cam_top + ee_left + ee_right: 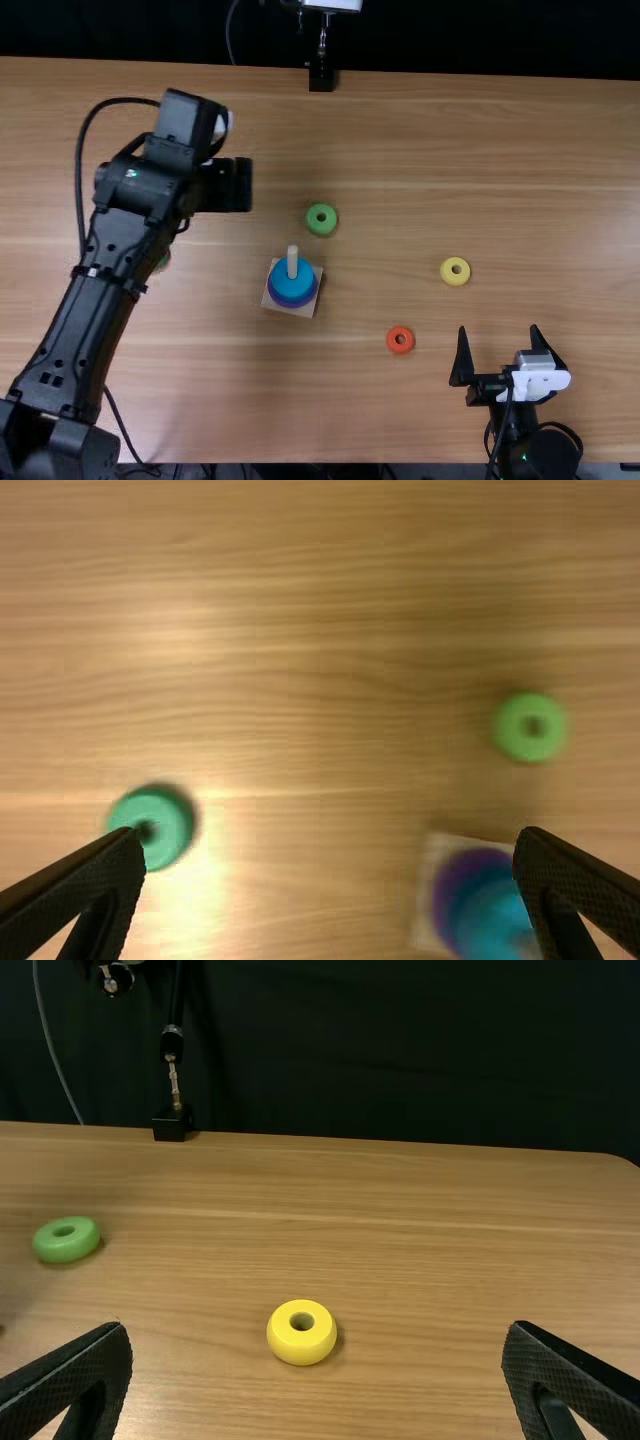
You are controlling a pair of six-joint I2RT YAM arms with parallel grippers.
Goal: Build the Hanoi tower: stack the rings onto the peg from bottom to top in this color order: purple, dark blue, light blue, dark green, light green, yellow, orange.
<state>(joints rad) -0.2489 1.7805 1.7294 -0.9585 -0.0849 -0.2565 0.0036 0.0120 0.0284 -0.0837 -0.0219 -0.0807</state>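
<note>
"Read me the top view like a clock. Where's the left claw (241,185)?"

"At eleven from the peg (293,262), with its fingers apart and nothing between them. From that claw, the light green ring (321,230) lies at four, near, and the stack at five."

"And the dark green ring (173,832)?"

"Between seven and eight from the left claw, on the table (560,170). The left arm (118,250) partly covers it from above."

"What's on the peg?"

"A blue ring (290,284) above a purple one (290,303). I can't tell whether another sits between them."

"Now the right claw (498,329)."

"Spread wide, holding nothing. The yellow ring (455,281) is near it at eleven; the orange ring (400,350) is farther off at nine. Neither touches it."

"What are they like up close?"

"Round and chunky, with smooth, softly rounded edges and a small hole through the middle. The yellow one has a gentle shine."

"The base (312,300)?"

"A flat, pale square with a plain, light-coloured round peg standing upright on it. The tabletop is light brown wood with long streaks of grain."

"And the right claw's fingers (75,1375)?"

"Black, tapering to points, with a fine gridded texture on their faces. Behind the table hangs dark, loosely folded cloth (400,1050)."
</note>
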